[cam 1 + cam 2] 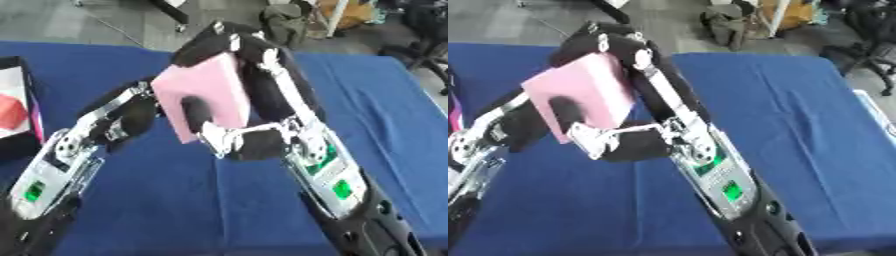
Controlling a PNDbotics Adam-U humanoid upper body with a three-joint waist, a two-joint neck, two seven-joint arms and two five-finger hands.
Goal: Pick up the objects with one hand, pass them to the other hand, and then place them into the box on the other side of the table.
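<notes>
Above the middle of the blue table (385, 125), in the left eye view, a pink block (203, 95) hangs between both hands. The right hand (254, 55) curls over its top and far side with the thumb on its front face, probably so it can be passed across. The left hand (144, 102) sits just behind the block's left edge; whether its fingers grip cannot be told. At the table's left edge, a box (19, 65) holds something red and rounded.

From the right eye view, the clamp on the block looks the same; only a sliver of the box shows.
</notes>
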